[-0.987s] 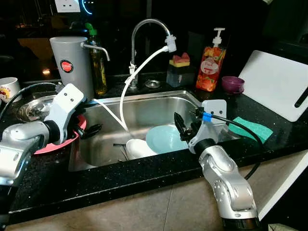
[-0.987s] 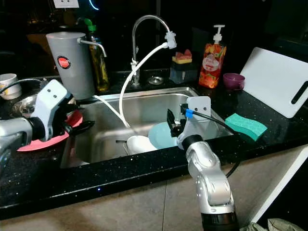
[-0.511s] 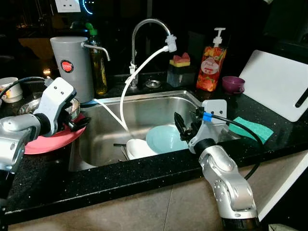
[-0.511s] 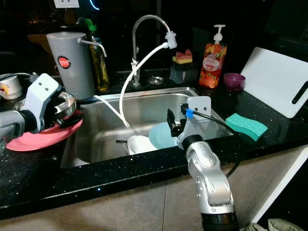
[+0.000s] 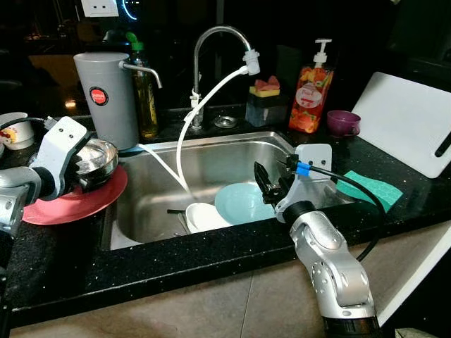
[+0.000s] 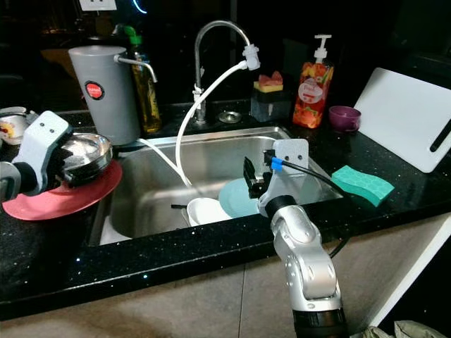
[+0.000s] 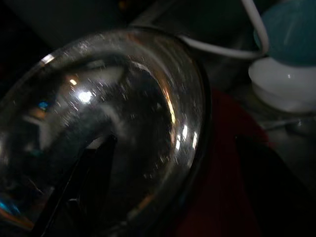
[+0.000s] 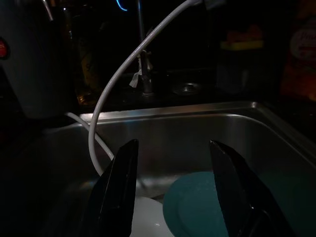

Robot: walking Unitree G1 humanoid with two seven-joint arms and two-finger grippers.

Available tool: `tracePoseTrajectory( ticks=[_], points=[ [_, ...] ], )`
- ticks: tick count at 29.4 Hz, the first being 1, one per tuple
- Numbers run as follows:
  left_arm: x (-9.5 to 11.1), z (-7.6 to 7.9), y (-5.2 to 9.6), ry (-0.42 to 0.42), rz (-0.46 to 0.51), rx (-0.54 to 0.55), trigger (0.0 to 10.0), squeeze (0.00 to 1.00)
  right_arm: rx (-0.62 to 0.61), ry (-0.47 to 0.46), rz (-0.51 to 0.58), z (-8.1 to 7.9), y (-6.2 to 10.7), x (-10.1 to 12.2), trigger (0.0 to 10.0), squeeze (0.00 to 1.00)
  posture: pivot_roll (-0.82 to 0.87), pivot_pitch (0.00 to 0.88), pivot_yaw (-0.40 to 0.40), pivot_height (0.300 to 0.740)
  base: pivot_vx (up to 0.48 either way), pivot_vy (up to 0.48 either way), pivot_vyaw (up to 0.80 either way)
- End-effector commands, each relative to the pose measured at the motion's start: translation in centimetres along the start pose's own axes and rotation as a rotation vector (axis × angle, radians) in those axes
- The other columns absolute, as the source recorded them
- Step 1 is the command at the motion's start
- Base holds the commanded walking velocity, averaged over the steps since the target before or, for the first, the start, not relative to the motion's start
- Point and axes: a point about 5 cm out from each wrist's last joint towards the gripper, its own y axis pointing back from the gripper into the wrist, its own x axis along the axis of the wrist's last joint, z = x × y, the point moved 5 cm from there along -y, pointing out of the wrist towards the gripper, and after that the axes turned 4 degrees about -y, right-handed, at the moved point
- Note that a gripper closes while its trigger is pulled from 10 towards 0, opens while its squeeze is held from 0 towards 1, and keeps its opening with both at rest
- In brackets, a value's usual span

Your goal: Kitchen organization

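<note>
I'm seeing my left pincer (image 6: 67, 163) pulling back leftward from the sink (image 5: 211, 151) edge; it is now reaching at the steel bowl (image 5: 95, 156) sitting on the red plate (image 5: 77, 204) on the table (image 5: 176, 264), one finger inside the bowl, grip uncertain. My right pincer (image 8: 175, 190) is staying spread wide above the teal plate (image 5: 239, 203) beside the white bowl (image 5: 204, 217).

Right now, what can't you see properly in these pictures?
- Left gripper: head views, hidden behind its wrist block and the steel bowl.
- Mug: cut off by the left edge.
- Soap bottle label: too small to read.
- White bowl: right wrist view, too dark.
</note>
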Motion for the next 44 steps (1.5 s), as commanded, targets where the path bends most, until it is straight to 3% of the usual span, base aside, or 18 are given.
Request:
tracePoseTrajectory(
  ticks=[1, 4, 5, 6, 7, 8, 9, 21, 22, 30, 31, 33, 34, 39, 41, 42, 43, 44],
  points=[
    [-1.4, 0.0, 0.4, -0.032, -0.051, -0.013, 10.0, 0.00, 0.001, -0.013, 0.013, 0.0, 0.1, 0.2, 10.0, 0.00, 0.08, 0.086, -0.008, 0.740, 0.000, 0.000, 0.00],
    [-2.1, -0.2, 0.4, -0.088, -0.088, 0.004, 10.0, 0.00, 0.004, -0.014, 0.013, -0.1, 0.0, 0.2, 10.0, 0.00, 0.08, 0.085, -0.010, 0.740, 0.000, 0.000, 0.00],
    [-2.6, -0.3, 0.4, -0.123, -0.107, 0.015, 8.5, 0.00, 0.005, -0.015, 0.013, -0.1, 0.0, 0.2, 10.0, 0.00, 0.08, 0.085, -0.010, 0.740, 0.000, 0.000, 0.00],
    [-2.6, -0.3, 0.4, -0.123, -0.107, 0.015, 8.5, 0.00, 0.005, -0.015, 0.013, -0.1, 0.0, 0.2, 10.0, 0.00, 0.08, 0.085, -0.010, 0.740, 0.000, 0.000, 0.00],
    [-2.9, -0.3, 0.4, -0.159, -0.120, 0.028, 3.8, 0.00, 0.007, -0.016, 0.013, -0.2, -0.1, 0.2, 10.0, 0.00, 0.09, 0.086, -0.012, 0.740, 0.000, 0.000, 0.00],
    [-3.0, -0.3, 0.3, -0.179, -0.125, 0.036, 3.8, 0.00, 0.009, -0.017, 0.013, -0.2, -0.1, 0.2, 10.0, 0.00, 0.09, 0.086, -0.012, 0.740, 0.000, 0.000, 0.00],
    [-3.0, -0.4, 0.3, -0.205, -0.122, 0.050, 0.0, 0.00, 0.010, -0.017, 0.013, -0.3, -0.1, 0.2, 10.0, 0.00, 0.09, 0.086, -0.012, 0.740, 0.000, 0.000, 0.00],
    [-1.5, -0.7, -0.2, -0.487, -0.065, 0.178, 0.0, 0.00, 0.010, -0.019, 0.012, -0.3, -0.1, 0.2, 10.0, 0.00, 0.08, 0.086, -0.015, 0.740, 0.000, 0.000, 0.00],
    [-0.7, -0.2, -0.3, -0.589, -0.029, 0.202, 0.0, 0.00, 0.011, -0.020, 0.015, -0.3, -0.1, 0.3, 10.0, 0.00, 0.08, 0.085, -0.015, 0.740, 0.000, 0.000, 0.00],
    [2.2, 1.5, -0.4, -0.794, 0.111, 0.244, 0.0, 0.00, 0.021, -0.028, 0.022, -0.6, -0.3, 0.5, 10.0, 0.00, 0.09, 0.080, -0.022, 0.740, 0.000, 0.000, 0.00],
    [3.0, 2.2, -0.5, -0.838, 0.152, 0.231, 10.0, 0.00, 0.028, -0.037, 0.025, -0.7, -0.3, 0.6, 10.0, 0.00, 0.09, 0.080, -0.022, 0.740, 0.000, 0.000, 0.00],
    [5.6, 4.6, -0.6, -0.952, 0.287, 0.195, 10.0, 0.00, 0.072, -0.114, 0.032, -1.4, -0.3, 1.0, 10.0, 0.00, 0.09, 0.073, -0.026, 0.740, 0.000, 0.000, 0.00],
    [6.2, 5.1, -0.7, -0.964, 0.323, 0.189, 10.0, 0.00, 0.091, -0.135, 0.030, -1.6, -0.3, 1.1, 10.0, 0.00, 0.09, 0.073, -0.026, 0.740, 0.000, 0.000, 0.00],
    [8.3, 7.2, -0.9, -0.944, 0.445, 0.175, 10.0, 0.00, 0.155, -0.174, 0.015, -2.7, -0.3, 1.1, 10.0, 0.00, 0.09, 0.073, -0.026, 0.740, 0.000, 0.000, 0.00],
    [9.0, 8.7, -1.1, -0.941, 0.501, 0.149, 10.0, 0.00, 0.193, -0.188, 0.003, -3.5, -0.3, 1.0, 10.0, 0.00, 0.08, 0.067, -0.026, 0.740, 0.000, 0.000, 0.00],
    [9.7, 10.6, -1.3, -0.945, 0.555, 0.114, 10.0, 0.00, 0.235, -0.209, -0.004, -4.4, -0.2, 1.1, 10.0, 0.00, 0.08, 0.065, -0.028, 0.740, 0.000, 0.000, 0.00],
    [10.3, 13.5, -1.7, -0.957, 0.625, 0.049, 10.0, 0.00, 0.288, -0.234, -0.002, -5.7, -0.3, 1.4, 10.0, 0.00, 0.08, 0.062, -0.029, 0.740, 0.000, 0.000, 0.00],
    [10.4, 14.1, -1.7, -0.959, 0.639, 0.037, 10.0, 0.00, 0.296, -0.239, 0.002, -5.9, -0.3, 1.5, 10.0, 0.00, 0.08, 0.062, -0.029, 0.740, 0.000, 0.000, 0.00]
  ],
)
